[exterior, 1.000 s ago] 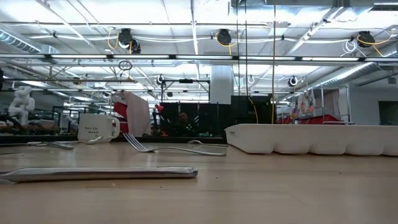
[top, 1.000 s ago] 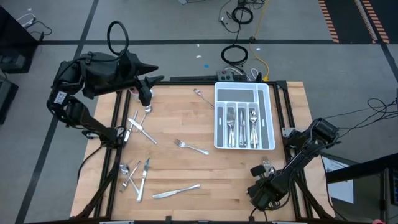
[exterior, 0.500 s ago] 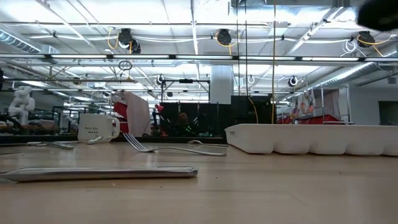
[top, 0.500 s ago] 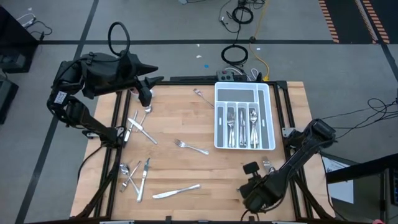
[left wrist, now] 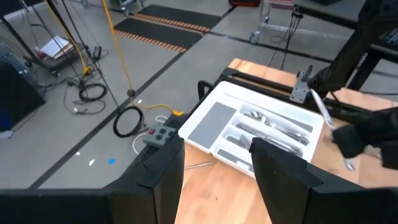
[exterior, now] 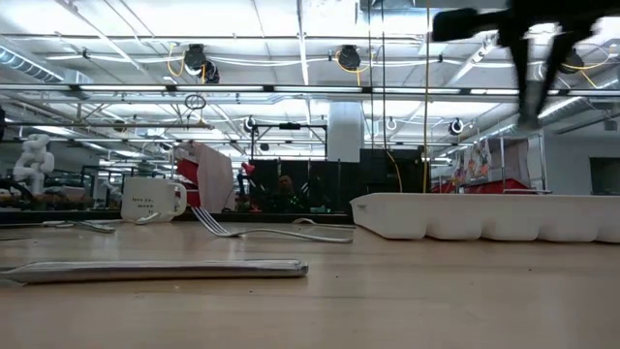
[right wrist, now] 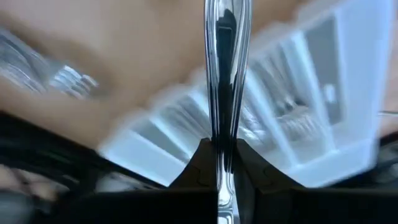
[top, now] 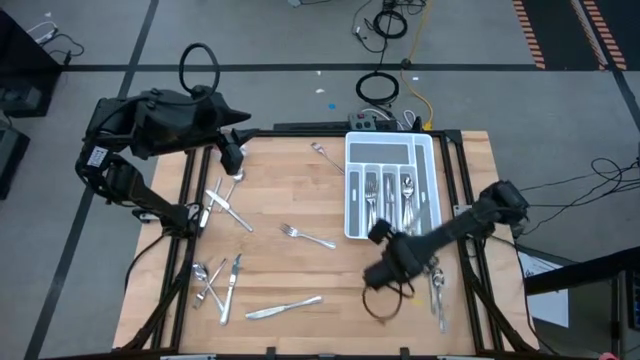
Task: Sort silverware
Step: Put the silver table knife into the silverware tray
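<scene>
gripping a silver utensil (right wrist: 226, 74), the right claw (top: 378, 234) hangs by the tray (top: 352, 190); left claw (top: 232, 152), parted, waits well apart. mug (exterior: 152, 199) writing unreadable.

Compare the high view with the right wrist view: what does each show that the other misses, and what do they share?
Only the high view shows the left claw open over the table's far left, the loose fork mid-table, the knife near the front edge, and the cluster of silverware at front left. Only the right wrist view shows the right claw shut on a shiny utensil handle, seen close up. Both show the white tray with its compartments.
</scene>
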`<action>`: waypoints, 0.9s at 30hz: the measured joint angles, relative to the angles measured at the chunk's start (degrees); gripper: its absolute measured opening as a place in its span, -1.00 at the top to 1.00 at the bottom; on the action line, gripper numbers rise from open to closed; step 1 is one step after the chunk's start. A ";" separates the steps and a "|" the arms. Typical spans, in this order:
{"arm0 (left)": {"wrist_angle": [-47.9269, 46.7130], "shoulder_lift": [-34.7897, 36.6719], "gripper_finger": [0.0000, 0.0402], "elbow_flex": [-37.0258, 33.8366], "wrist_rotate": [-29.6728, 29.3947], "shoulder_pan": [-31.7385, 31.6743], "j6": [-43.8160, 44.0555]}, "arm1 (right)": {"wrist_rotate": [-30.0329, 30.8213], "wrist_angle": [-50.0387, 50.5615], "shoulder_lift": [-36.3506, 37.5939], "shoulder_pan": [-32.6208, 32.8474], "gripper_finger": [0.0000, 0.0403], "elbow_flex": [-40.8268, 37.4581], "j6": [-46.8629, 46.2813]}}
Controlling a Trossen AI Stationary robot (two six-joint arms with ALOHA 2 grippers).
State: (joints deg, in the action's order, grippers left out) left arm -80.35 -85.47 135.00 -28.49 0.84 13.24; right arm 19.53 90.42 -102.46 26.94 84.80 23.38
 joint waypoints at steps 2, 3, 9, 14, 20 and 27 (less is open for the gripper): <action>-0.16 -0.02 0.04 -0.02 0.00 0.00 0.02 | 2.66 -1.17 0.96 -3.40 1.00 -0.42 6.36; -0.16 -0.02 0.04 -0.02 0.02 0.00 0.02 | 3.11 -1.21 1.46 -5.25 1.00 -0.47 9.81; -0.16 -0.02 0.04 -0.02 -0.02 0.00 -0.02 | 5.75 -0.65 3.42 -16.36 1.00 -1.28 23.17; -0.28 0.00 0.04 -0.02 -0.06 0.00 -0.05 | 6.76 -2.27 6.09 -23.85 1.00 -6.12 32.87; -1.88 -0.02 0.04 -0.02 -0.79 0.00 -0.27 | 10.79 -13.98 11.34 -26.75 1.00 -17.87 44.92; -3.03 -0.02 0.04 -0.02 -3.57 0.00 -0.44 | 10.49 -25.79 15.88 -26.02 1.00 -30.89 49.30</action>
State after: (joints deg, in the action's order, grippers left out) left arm -83.37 -85.49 134.98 -32.06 0.84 12.80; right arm 30.02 64.63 -86.58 0.92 53.91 72.69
